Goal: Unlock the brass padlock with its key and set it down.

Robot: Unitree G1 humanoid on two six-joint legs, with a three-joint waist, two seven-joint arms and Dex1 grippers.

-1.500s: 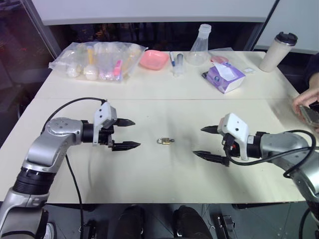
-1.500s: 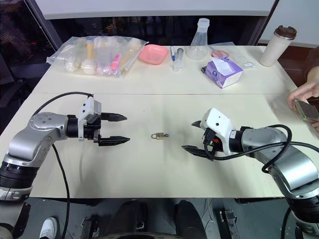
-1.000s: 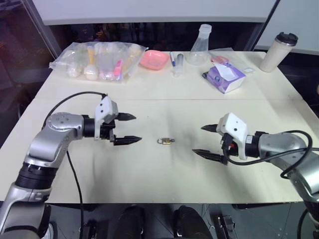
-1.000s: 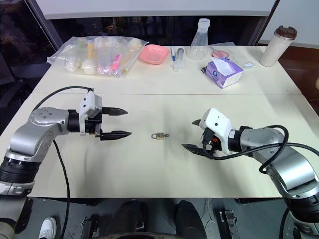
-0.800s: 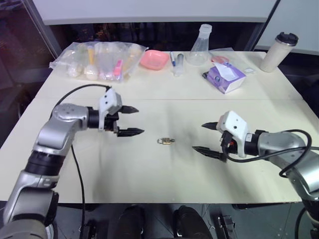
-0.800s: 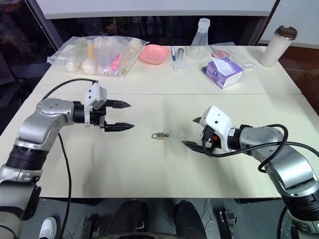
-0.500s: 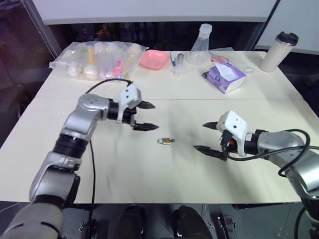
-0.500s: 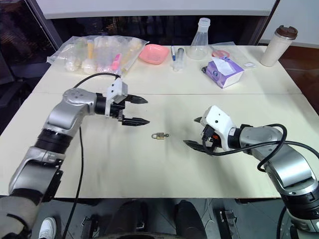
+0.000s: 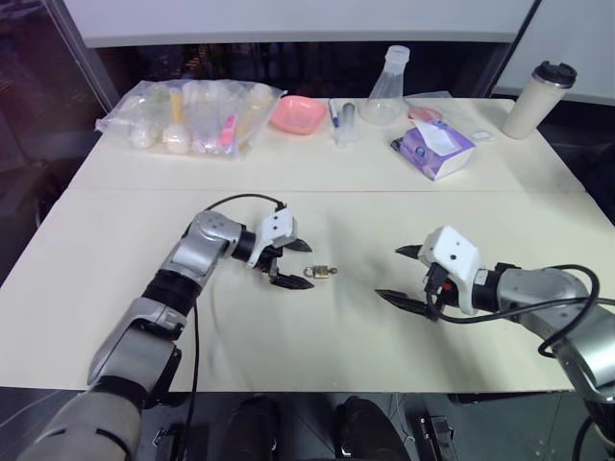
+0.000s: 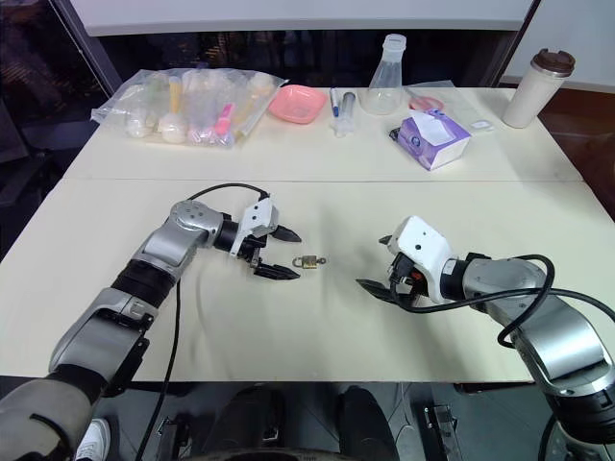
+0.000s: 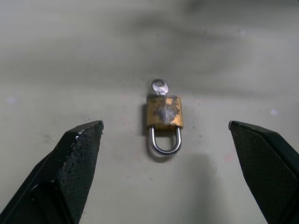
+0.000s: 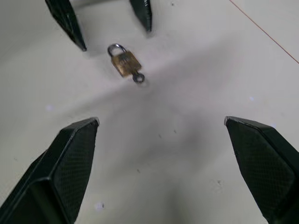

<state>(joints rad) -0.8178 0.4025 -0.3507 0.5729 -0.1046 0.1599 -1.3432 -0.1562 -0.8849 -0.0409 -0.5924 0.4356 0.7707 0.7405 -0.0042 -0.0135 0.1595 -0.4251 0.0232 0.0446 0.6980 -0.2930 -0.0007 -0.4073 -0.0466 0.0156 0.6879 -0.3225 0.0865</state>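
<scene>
Cream table [image 9: 317, 346]; brass padlock [image 9: 317, 273] lying flat.

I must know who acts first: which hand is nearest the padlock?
The left hand: its open fingertips sit just beside the brass padlock, while the right hand waits farther off.

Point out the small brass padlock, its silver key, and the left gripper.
small brass padlock [image 11: 164, 112], left wrist view, on its brass body.
silver key [image 11: 159, 86], left wrist view, on its round head.
left gripper [image 9: 293, 265], left eye view, between its open fingertips.
</scene>
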